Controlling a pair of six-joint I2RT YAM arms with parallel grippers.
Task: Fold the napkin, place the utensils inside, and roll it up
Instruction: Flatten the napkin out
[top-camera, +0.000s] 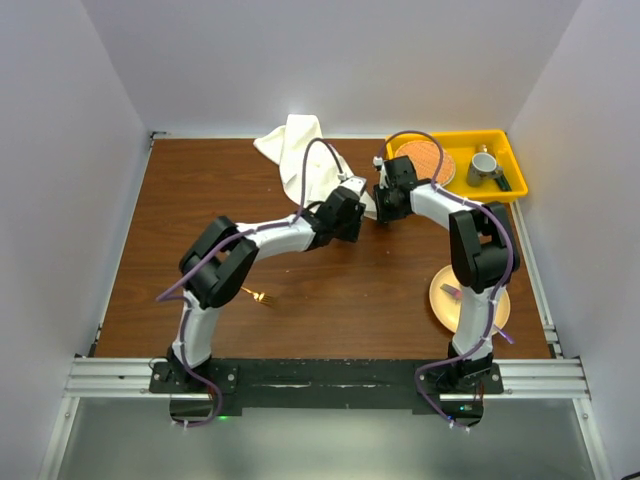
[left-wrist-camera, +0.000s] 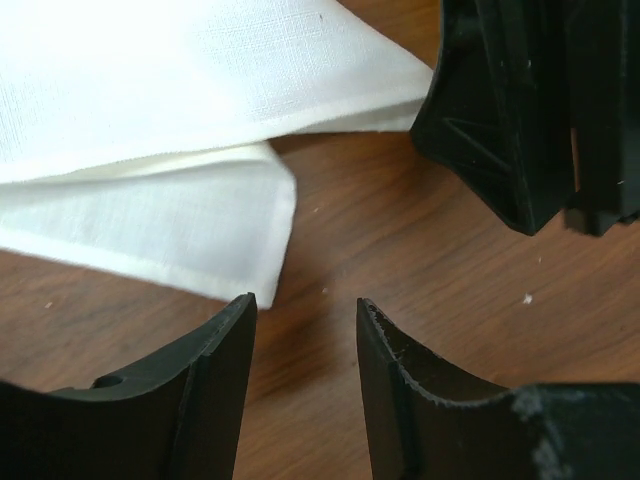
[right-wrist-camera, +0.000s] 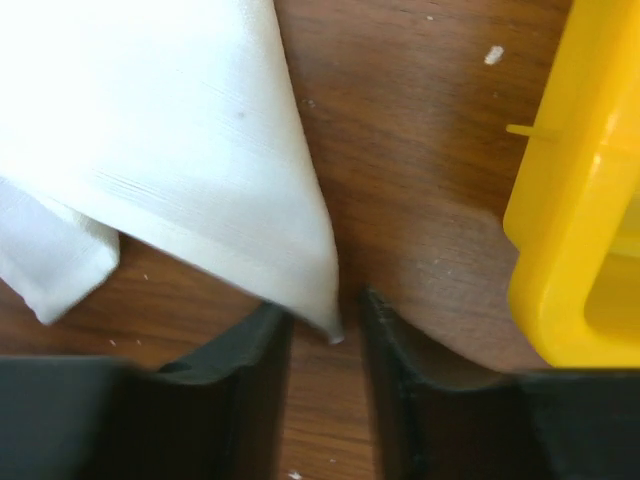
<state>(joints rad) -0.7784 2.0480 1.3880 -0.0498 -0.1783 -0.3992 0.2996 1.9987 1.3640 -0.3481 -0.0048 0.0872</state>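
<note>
You have the napkin (top-camera: 298, 148) in plain off-white, with no print on it; the table (top-camera: 350, 290) under it is dark brown with a wood grain; the fork (top-camera: 262, 297) shines gold; the tray (right-wrist-camera: 560, 260) is bright yellow, with an orange disc (top-camera: 425, 160) and a grey cup (top-camera: 483, 168) in it; the plate (top-camera: 440, 310) is pale cream; the left arm (top-camera: 270, 235) and the right arm (top-camera: 440, 205) are white and black, trailed by purple cables (top-camera: 300, 170); the walls (top-camera: 330, 60) are pale greyish white.

Yellow tray (top-camera: 450, 135) at far right holding orange plate (top-camera: 425, 162) and grey mug (top-camera: 484, 167), pale plate (top-camera: 442, 305) nearer, brown table (top-camera: 350, 290)
</note>
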